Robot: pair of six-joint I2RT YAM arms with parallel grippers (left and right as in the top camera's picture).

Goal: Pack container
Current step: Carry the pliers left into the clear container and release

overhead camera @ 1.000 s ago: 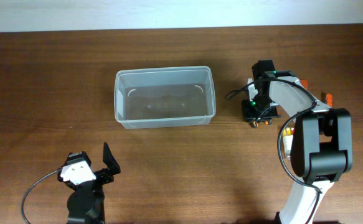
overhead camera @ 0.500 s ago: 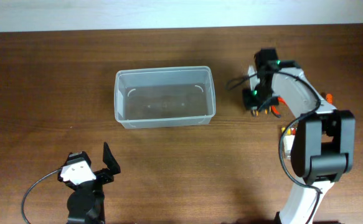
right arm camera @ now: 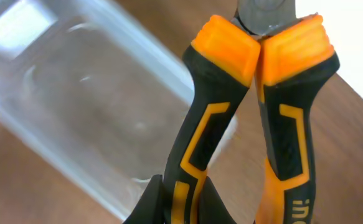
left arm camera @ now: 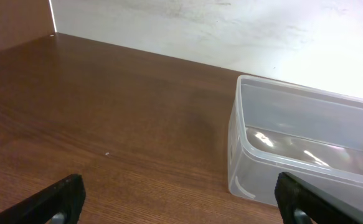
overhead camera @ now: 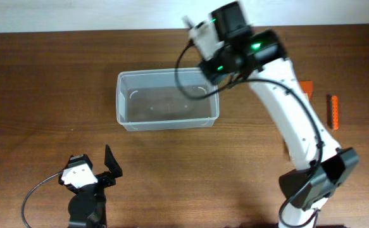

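Moved since half a second ago: right tool (overhead camera: 217, 65), from the right side of the table (overhead camera: 45, 95) to above the right end of the container (overhead camera: 167, 99), pinching orange-and-black pliers (right arm camera: 243, 118). Left tool (left arm camera: 181, 198): spread, holding nothing. Container: mid-table, apparently empty. Risk: an early release could drop the pliers on the rim or outside it.
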